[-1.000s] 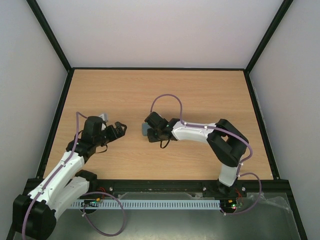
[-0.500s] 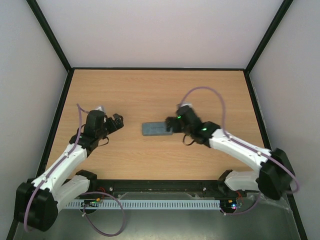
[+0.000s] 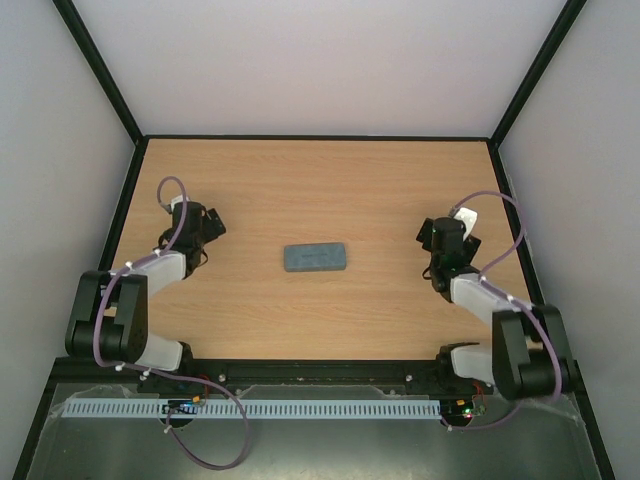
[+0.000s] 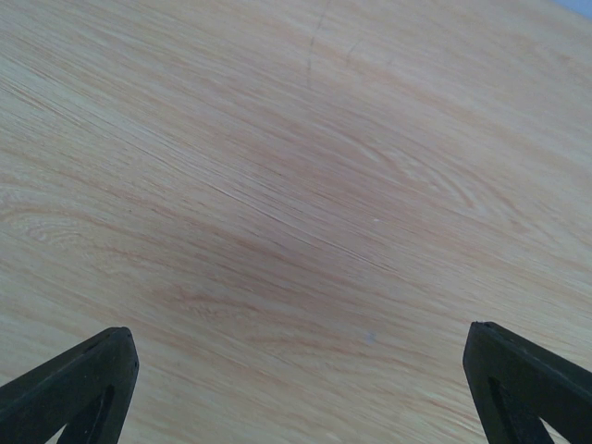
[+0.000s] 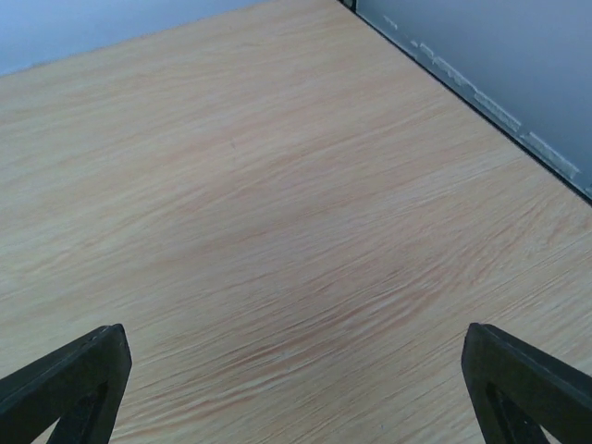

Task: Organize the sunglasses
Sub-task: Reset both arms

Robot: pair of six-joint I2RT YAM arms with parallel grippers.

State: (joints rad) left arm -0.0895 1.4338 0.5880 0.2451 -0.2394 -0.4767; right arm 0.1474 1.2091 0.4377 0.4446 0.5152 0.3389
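Left arm (image 3: pixel 108 318): folded close to its base at the near edge, at 8 o'clock of the table.
Right arm (image 3: pixel 522 345): folded the same way, at 4 o'clock of the table.
Left claw (image 3: pixel 205 226): released. Its wrist view shows two black fingertips (image 4: pixel 83 370) set wide apart with only bare wood between them. It grasps nothing. It sits at 9 o'clock of the case, well apart from it.
Right claw (image 3: pixel 433 238): released. Its fingertips (image 5: pixel 79 370) are spread just as wide over bare wood, and it carries nothing. It sits at 3 o'clock of the case, well apart from it.
Case (image 3: pixel 314 257): blue-grey and oblong, lid shut. It lies flat near the middle of the table, long side running 9 to 3 o'clock. Neither claw touches it.
Sunglasses: not visible in any view. Judged to be inside the shut case, though this cannot be confirmed from outside.
Table (image 3: pixel 330 180): light wood top with a black border, plain walls beyond at 12 o'clock.
Work done: judged that the glasses are stowed and the case closed, with both claws off it.
Work left: none evident, provided the glasses are indeed in the case.
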